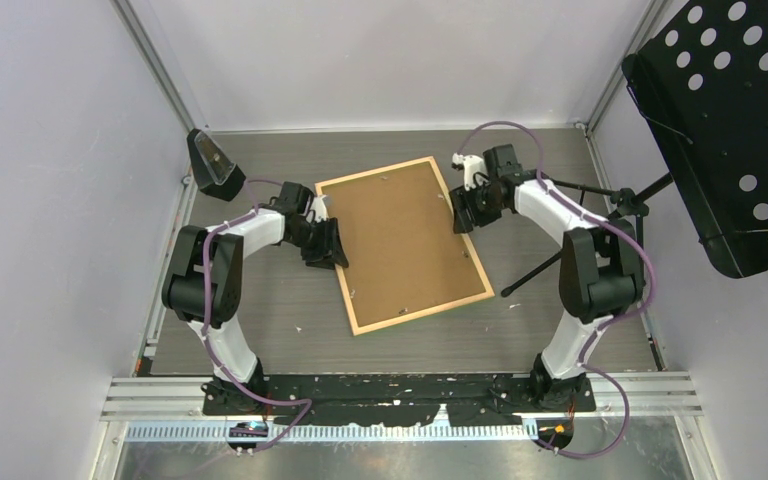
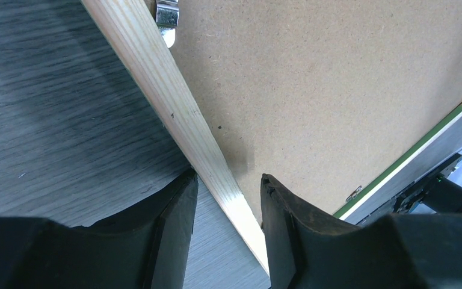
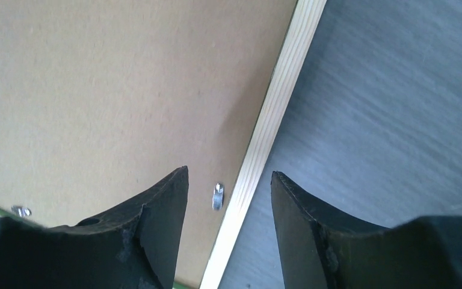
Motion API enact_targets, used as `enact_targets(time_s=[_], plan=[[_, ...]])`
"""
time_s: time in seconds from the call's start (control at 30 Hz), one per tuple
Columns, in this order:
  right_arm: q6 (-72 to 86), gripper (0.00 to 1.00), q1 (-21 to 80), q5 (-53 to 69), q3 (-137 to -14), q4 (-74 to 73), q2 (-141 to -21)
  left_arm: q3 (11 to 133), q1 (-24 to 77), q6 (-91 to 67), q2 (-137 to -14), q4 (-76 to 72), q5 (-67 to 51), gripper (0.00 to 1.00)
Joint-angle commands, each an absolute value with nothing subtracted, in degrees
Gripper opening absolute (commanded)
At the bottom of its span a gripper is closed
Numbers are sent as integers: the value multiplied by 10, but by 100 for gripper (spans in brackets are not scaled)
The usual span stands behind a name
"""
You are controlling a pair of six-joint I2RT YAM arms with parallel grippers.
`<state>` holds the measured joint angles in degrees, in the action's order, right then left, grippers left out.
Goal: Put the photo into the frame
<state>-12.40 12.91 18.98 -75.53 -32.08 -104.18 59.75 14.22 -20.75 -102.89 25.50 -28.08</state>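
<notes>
The frame [image 1: 422,312] lies back-up and askew on the table [image 1: 260,320], with a brown hardboard backing sheet [image 1: 400,240] filling it. The left gripper [image 2: 228,180] straddles its left wooden rail, jaws apart. The right gripper [image 3: 228,174] straddles the right rail (beside a metal tab [image 3: 218,196]), likewise spread. I cannot tell whether the fingers touch the wood.

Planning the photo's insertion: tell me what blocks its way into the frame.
The brown backing board fills the opening of the frame, with metal tabs over its edges. The photo itself is not in view.
</notes>
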Motion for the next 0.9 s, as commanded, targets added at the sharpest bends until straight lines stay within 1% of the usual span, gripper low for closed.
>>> enact_targets(time_s=[0.0,0.23,0.43,0.63,0.87], plan=[[-159,59,131,168,-700,-322,-983,580,151,-193,-1043,254,-258,47],[-166,59,131,174,-647,-315,-968,590,151,-187,-1060,257,-270,46],[-161,58,131,179,-644,-302,-989,591,151,-185,-1060,257,-269,46],[-160,52,131,176,-649,-297,-1008,592,151,-185,-1063,259,-273,45],[-161,49,131,173,-649,-294,-1016,594,151,-185,-1065,259,-275,45]])
